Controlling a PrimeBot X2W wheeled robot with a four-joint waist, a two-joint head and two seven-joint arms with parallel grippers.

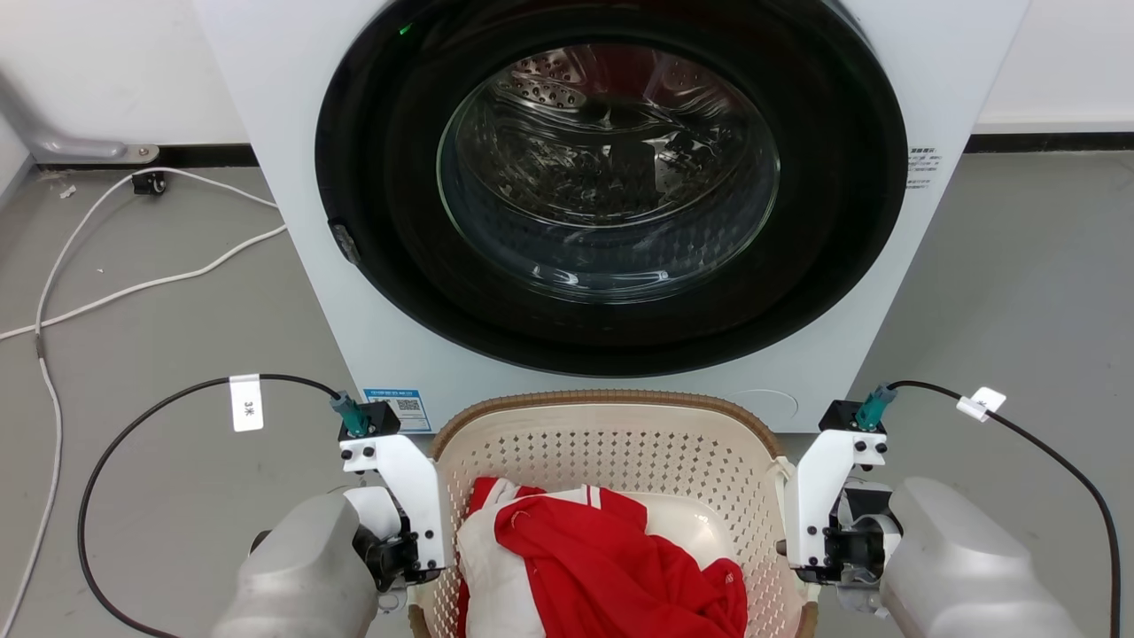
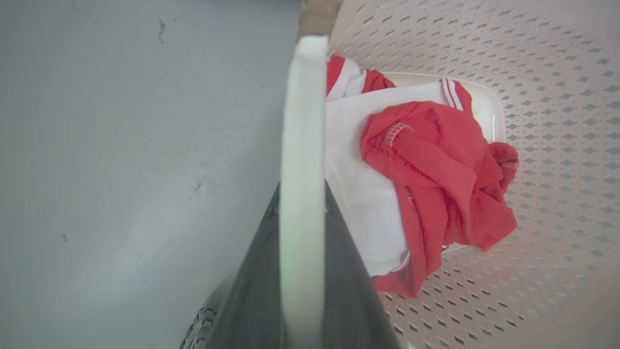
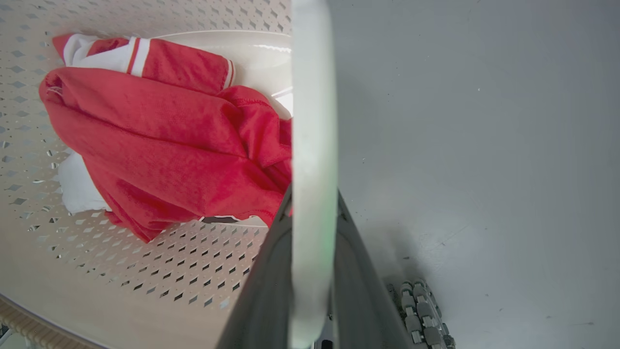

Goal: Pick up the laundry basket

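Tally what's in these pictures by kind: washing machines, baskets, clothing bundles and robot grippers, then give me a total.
washing machine: 1
laundry basket: 1
red and white clothing bundle: 1
grippers: 2 (left gripper, right gripper)
Total: 5

The head view looks forward and down at the washing machine (image 1: 292, 266) and the laundry basket (image 1: 611, 443) before it; each wrist view looks steeply down, very near, along a white handle (image 2: 302, 145), floor (image 2: 121, 169) outside; all three share the red-and-white garment (image 1: 602, 558) inside.

Upright cream perforated laundry basket (image 1: 611, 443), brown-rimmed
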